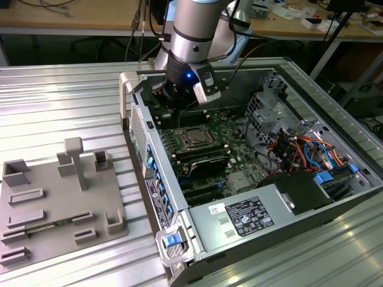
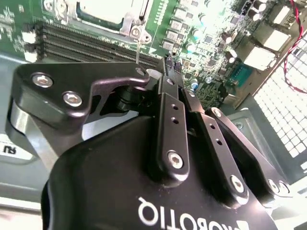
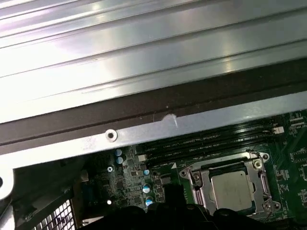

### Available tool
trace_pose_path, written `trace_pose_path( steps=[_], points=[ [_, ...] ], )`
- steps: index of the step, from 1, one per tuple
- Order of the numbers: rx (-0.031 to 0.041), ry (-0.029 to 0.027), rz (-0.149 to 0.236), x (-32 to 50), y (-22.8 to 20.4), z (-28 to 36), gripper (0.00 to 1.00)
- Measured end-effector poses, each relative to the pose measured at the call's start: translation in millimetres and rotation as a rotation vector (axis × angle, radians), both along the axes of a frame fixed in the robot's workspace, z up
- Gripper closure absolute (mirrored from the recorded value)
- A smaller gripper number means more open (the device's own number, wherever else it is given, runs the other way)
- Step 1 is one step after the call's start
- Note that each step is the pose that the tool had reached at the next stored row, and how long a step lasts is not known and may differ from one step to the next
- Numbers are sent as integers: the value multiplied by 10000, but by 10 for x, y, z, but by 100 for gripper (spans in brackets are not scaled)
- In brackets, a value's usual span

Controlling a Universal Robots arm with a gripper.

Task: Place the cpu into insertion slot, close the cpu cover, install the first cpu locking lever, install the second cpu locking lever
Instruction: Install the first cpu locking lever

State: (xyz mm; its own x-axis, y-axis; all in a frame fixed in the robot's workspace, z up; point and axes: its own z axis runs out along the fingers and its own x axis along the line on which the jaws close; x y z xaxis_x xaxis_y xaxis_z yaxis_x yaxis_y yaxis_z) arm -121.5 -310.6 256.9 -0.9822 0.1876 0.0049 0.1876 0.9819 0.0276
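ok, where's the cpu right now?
In the first wrist view the cpu sits in the insertion slot on the green circuit board, right beside the long black memory slots; in the exterior view, toward the case's left half.

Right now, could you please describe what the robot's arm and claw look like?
The arm is a silver-grey cylinder ending in a black wrist section with a small blue light and a pale boxy module bolted alongside. The claw is matte black, built of jointed bars held by silver bolts, with white lettering on its body.
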Motion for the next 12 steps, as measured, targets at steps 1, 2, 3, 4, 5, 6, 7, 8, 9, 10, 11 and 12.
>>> trace_pose_path(
  steps=[1,2,3,4,5,6,7,8,9,10,11,12],
  points=[
    [0,0,115,0,10,-1,89],
    [1,0,219,0,19,-3,89],
    [0,0,339,0,30,-4,89],
    [0,0,412,1,36,-6,89],
    [1,0,506,9,44,-8,89],
    [1,0,555,19,48,-10,89],
    [1,0,592,35,51,-11,89],
    [1,0,633,61,53,-13,89],
    [1,0,664,89,54,-16,89],
    [0,0,700,121,55,-18,89],
    [0,0,736,145,56,-20,89],
    [1,0,787,172,57,-25,89]
  ],
)
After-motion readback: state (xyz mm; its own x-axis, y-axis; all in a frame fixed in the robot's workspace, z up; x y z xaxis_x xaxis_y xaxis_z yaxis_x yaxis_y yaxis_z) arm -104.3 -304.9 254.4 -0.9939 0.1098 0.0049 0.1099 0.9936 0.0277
